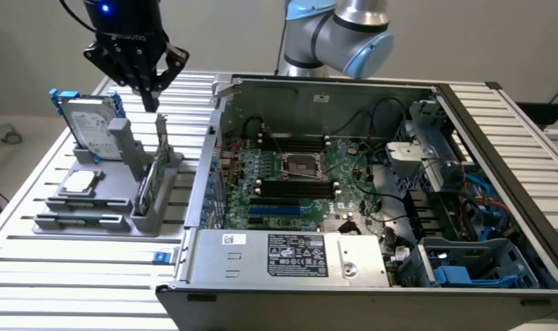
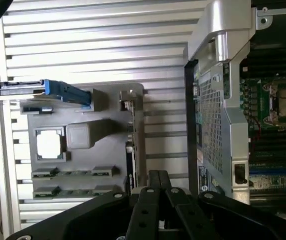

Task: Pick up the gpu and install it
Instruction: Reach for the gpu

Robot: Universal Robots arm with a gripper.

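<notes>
Case [image 1: 205,186] open beside the holder [image 1: 118,187]; empty gripper [image 1: 150,102] hangs over the gpu [image 1: 148,181].
Case wall, standing just beside the holder, is the main edge: a card carried low could catch its bracket there, and cables [image 1: 371,114] crowd the board [image 1: 297,179] inside. Holder posts [image 1: 122,134] flank the gpu closely, so an off-centre grasp would likely hit them or tip the thin card, which stands on edge and, seen edge-on, appears seated in its slot near the drive [image 1: 87,124]. Gripper fingers [image 1: 146,86] are pressed together and hold nothing; brought down like this, they would strike the card's top edge rather than straddle it. Open room lies overhead and in the narrow gap between holder and case.
</notes>
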